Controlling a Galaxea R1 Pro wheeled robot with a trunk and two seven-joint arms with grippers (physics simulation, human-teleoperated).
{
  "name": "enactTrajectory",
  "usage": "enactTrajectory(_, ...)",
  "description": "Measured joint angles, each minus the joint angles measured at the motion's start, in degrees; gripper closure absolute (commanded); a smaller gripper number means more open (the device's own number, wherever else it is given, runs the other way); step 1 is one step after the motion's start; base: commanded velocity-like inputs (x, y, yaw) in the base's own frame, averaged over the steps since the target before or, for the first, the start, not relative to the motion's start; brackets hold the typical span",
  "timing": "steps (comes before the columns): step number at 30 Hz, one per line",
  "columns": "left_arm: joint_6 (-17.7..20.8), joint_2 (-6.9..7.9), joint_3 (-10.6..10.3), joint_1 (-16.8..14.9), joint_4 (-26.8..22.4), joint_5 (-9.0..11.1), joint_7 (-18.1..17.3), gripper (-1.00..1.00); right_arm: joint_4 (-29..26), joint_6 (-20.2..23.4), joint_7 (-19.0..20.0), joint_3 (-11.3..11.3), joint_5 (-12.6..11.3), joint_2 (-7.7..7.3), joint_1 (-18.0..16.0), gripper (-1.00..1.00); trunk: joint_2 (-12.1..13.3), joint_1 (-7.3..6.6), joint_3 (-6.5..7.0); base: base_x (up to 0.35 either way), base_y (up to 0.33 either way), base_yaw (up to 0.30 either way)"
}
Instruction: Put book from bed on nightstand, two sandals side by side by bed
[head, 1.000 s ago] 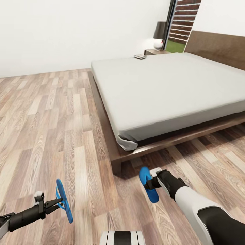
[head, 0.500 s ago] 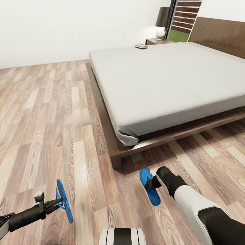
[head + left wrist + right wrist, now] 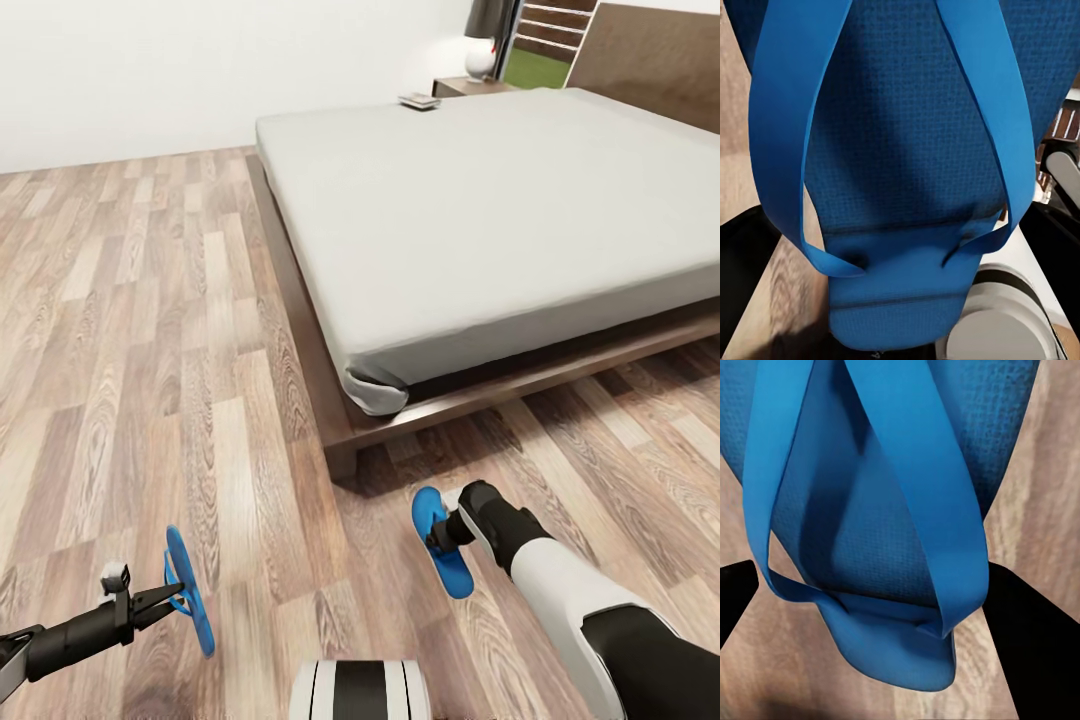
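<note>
2 blue sandals, each gripped by its strap and hanging on edge, long axis running up-down in the head view: one [image 3: 190, 590] in the left gripper [image 3: 172, 597] at lower left, one [image 3: 440, 542] in the right gripper [image 3: 438, 541] at lower centre. The bed [image 3: 480, 220] fills the upper right; the book [image 3: 419, 100] lies about midway along its far edge, too small to read.

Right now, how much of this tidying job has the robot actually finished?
Nothing is finished yet. In hand: one blue sandal in the left gripper and the other sandal in the right gripper, both held above the floor near the bed corner. Left: setting them side by side, and moving the book, lying on the bed, onto the nightstand.
</note>
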Motion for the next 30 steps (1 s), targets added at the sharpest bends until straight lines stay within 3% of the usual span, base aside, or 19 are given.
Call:
enactTrajectory(24,-0.22,0.05,0.02,0.00,-0.07,0.00,0.00,1.00,-0.05,0.77,-0.96,0.00,0.45,-0.12,-4.81,1.00,-0.32,0.62,-5.32,0.000,0.000,0.000)
enactTrajectory(30,-2.10,0.83,0.08,0.00,-0.17,0.02,-0.08,1.00,-0.04,0.75,-3.88,-0.02,0.10,-0.07,-5.40,1.00,-0.33,0.62,-5.33,0.000,0.000,0.000)
